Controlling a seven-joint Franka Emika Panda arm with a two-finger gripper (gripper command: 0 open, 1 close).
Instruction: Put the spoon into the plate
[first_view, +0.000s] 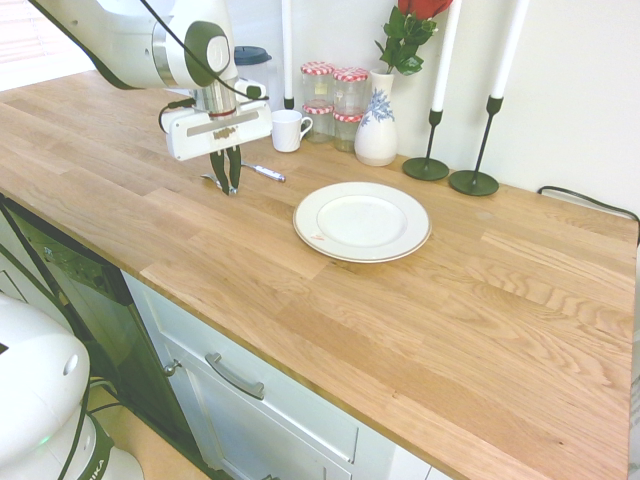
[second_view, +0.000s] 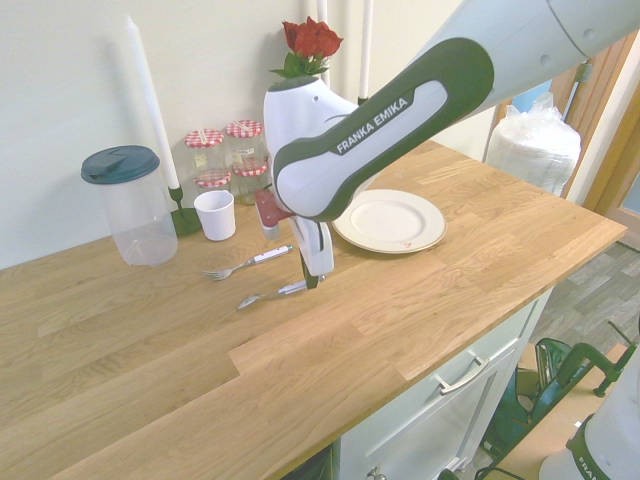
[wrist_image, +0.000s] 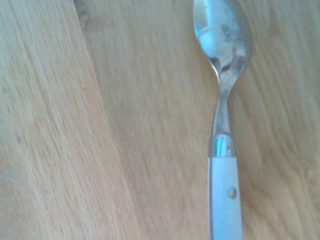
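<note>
While holding the spoon (second_view: 292, 288) by its handle in the narrowed gripper (first_view: 231, 191), between the counter's (second_view: 200, 390) front edge and the fork (second_view: 219, 273), with its bowl pointing away from the plate (second_view: 390, 220), needs lifting, then carrying handle-first plateward.

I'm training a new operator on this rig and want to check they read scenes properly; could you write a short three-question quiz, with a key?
1. True or false: the spoon is already lying on the plate.
2. Multiple choice: which part of the spoon is the end effector closed on? A) the bowl B) the handle C) neither
3. Fill in: the flowers in the vase are ____.

Key: 1 false; 2 B; 3 red
</note>
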